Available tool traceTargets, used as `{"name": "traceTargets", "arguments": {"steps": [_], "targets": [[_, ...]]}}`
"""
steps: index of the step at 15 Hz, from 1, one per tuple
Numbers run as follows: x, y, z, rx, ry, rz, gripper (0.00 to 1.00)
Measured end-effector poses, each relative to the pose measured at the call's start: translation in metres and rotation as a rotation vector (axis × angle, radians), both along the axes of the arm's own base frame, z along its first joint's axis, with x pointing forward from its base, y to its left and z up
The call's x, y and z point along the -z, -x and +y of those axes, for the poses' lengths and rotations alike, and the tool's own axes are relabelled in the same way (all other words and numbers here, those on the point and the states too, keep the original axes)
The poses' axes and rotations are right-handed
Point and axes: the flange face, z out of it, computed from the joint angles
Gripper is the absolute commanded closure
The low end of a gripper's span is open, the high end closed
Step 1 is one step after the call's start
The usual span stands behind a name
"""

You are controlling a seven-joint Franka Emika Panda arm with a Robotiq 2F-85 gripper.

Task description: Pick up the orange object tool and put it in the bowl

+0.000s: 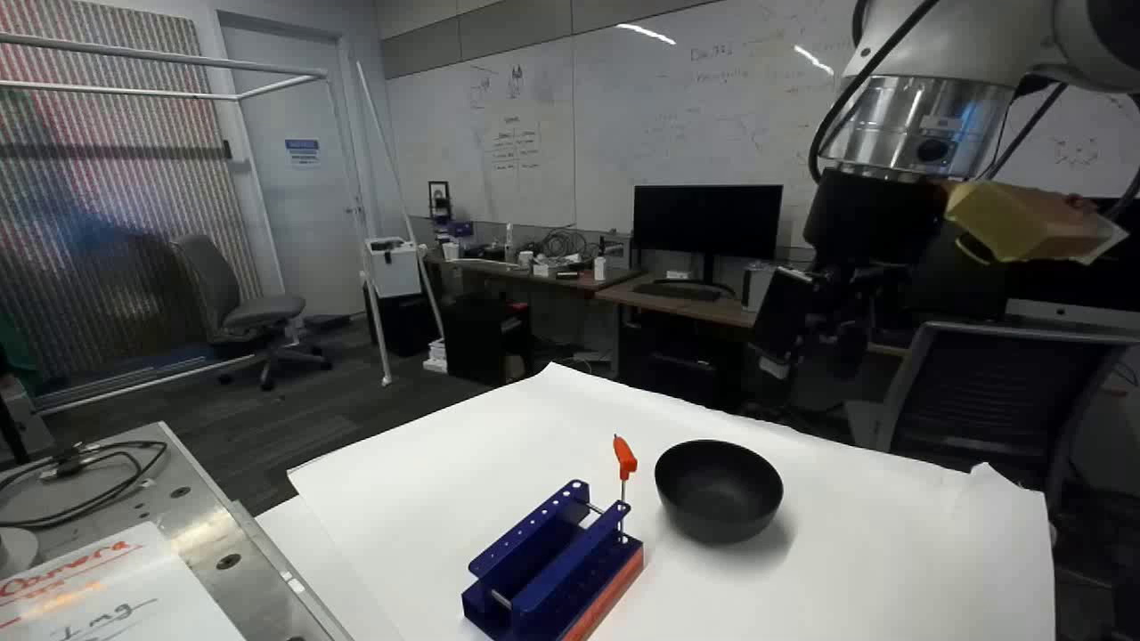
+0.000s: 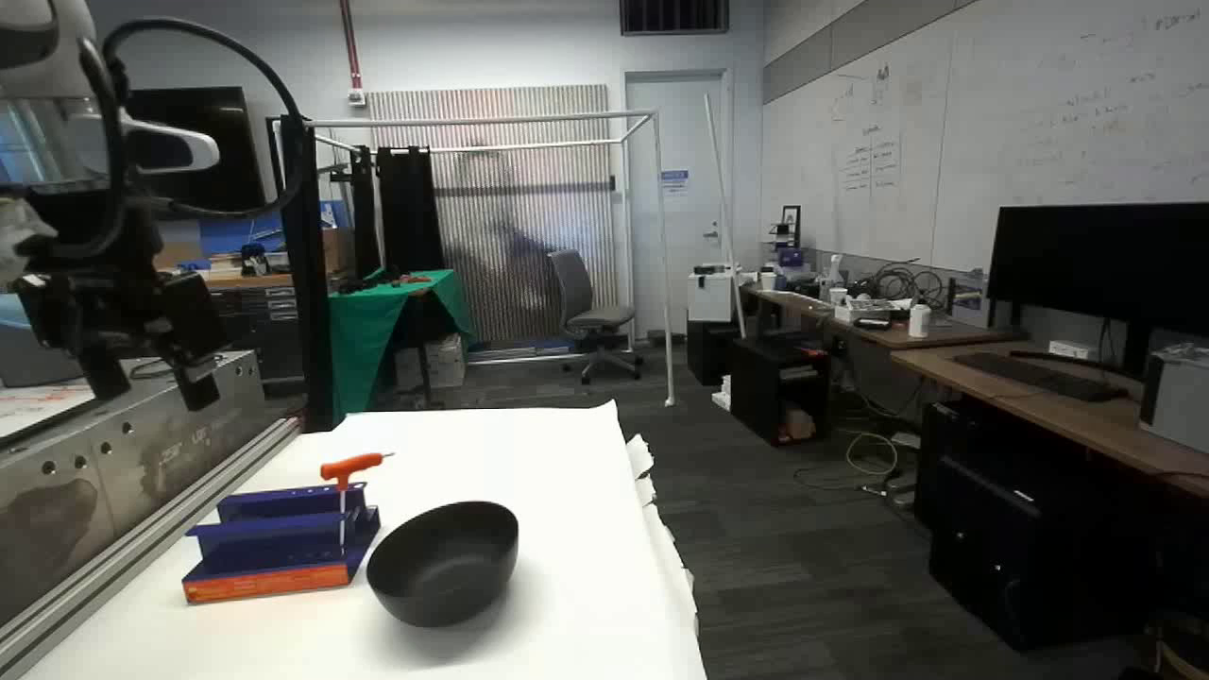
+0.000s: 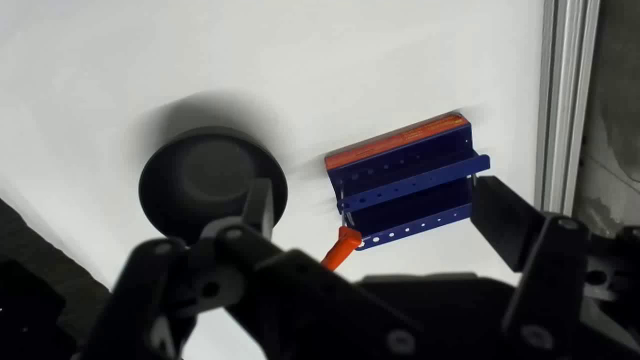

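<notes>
Your gripper [image 2: 156, 389] hangs above the white worktop [image 1: 891, 534] with its 2 jaws spread wide. You can see the orange tool [image 1: 625, 457] standing in the blue rack [image 1: 570, 574], its thin metal shaft down through the end nearest the black bowl [image 1: 717, 499] and its handle sticking up above. The bowl sits on the worktop just beside the rack, with a gap between them in the wrist view. An orange-red strip [image 2: 269, 583] runs along the rack's bottom edge. A dark monitor [image 1: 708, 218] shows in both exterior views.

White table [image 1: 908, 552] under bowl [image 1: 719, 490], blue rack [image 1: 565, 577]
</notes>
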Motion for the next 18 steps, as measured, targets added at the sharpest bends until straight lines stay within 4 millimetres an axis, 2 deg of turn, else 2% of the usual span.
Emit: {"name": "traceTargets", "arguments": {"steps": [6, 8, 11, 13, 15, 18], "targets": [[-0.007, -0.005, 0.002, 0.010, -0.003, -0.006, 0.00], [-0.009, -0.020, 0.004, 0.034, 0.014, 0.007, 0.00], [-0.008, -0.067, 0.004, 0.094, 0.049, 0.002, 0.00], [0.001, -0.104, 0.000, 0.117, 0.053, 0.005, 0.00], [0.020, -0.138, -0.006, 0.135, 0.050, 0.048, 0.00], [0.062, -0.180, -0.013, 0.166, 0.058, 0.154, 0.00]]}}
